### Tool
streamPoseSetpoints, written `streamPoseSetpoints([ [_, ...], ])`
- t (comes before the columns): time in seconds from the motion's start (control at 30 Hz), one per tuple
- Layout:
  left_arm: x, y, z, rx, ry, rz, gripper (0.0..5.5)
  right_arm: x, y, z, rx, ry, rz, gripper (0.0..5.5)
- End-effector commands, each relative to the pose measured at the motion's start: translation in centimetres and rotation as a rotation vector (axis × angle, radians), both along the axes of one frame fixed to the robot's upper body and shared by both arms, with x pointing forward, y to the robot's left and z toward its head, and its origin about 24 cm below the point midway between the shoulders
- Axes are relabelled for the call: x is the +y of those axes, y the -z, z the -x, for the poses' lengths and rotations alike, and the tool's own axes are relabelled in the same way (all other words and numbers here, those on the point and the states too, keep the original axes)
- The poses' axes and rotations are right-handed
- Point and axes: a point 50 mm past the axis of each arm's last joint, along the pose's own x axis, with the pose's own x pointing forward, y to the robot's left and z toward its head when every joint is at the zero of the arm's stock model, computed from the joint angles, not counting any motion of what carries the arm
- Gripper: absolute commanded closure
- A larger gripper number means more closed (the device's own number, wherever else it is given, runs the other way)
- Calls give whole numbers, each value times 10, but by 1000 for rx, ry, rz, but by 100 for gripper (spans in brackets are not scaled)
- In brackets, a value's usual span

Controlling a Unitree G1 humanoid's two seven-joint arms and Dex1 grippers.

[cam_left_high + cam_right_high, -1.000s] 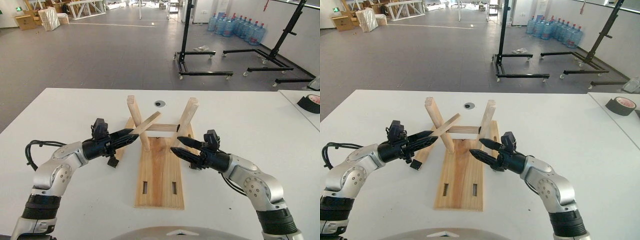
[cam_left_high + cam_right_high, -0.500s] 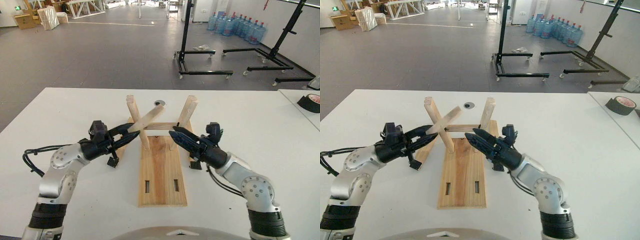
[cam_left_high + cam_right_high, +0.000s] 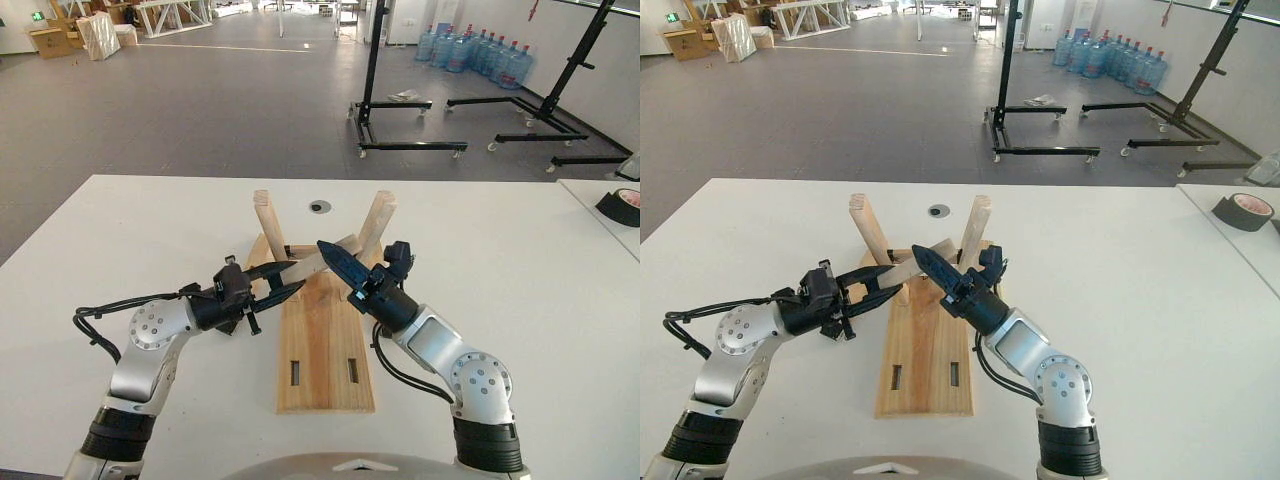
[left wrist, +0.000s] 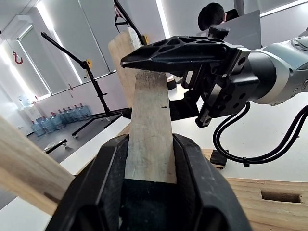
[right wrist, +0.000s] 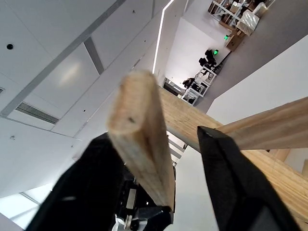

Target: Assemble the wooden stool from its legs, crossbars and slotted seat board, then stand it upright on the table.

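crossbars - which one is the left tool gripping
The slanted crossbar, with its near end clamped in the left tool. The other crossbar runs level between the two upright legs, and no tool holds it.

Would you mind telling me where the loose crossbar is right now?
In the left eye view, the crossbar slants over the far end of the seat board between the legs, held by the left gripper, its upper end at the right gripper.
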Motion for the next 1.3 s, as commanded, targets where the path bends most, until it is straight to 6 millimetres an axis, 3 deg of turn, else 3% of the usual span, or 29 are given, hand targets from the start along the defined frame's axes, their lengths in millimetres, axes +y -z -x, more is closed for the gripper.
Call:
streamPoseSetpoints([
  [0.03, 0, 3, 1, 3, 2, -27, 423, -2, 2, -2, 22, 27, -9, 379],
  [0.27, 1, 2, -1, -4, -12, -34, 423, -2, 3, -1, 35, 26, -24, 503],
  [0.63, 2, 7, -2, 23, -30, -56, 423, -7, -2, -5, -13, 72, 7, 508],
  [0.67, 3, 9, -3, 34, -43, -62, 386, -7, -3, -5, -28, 77, 27, 509],
  [0.9, 6, 16, 1, 141, -57, -70, 285, -11, -10, 1, -99, 76, 84, 509],
  [1.03, 8, 16, 6, 152, -72, -20, 268, -44, -21, 22, -189, 60, 110, 509],
  [1.17, 13, 19, 15, 203, -96, 40, 268, -62, -13, 56, -168, -120, 224, 509],
  [1.23, 18, 22, 16, 208, -143, 42, 268, -73, -4, 54, -102, -75, 355, 509],
  [1.3, 23, 23, 14, 209, -194, 68, 268, -88, 9, 38, -11, 70, 513, 509],
])
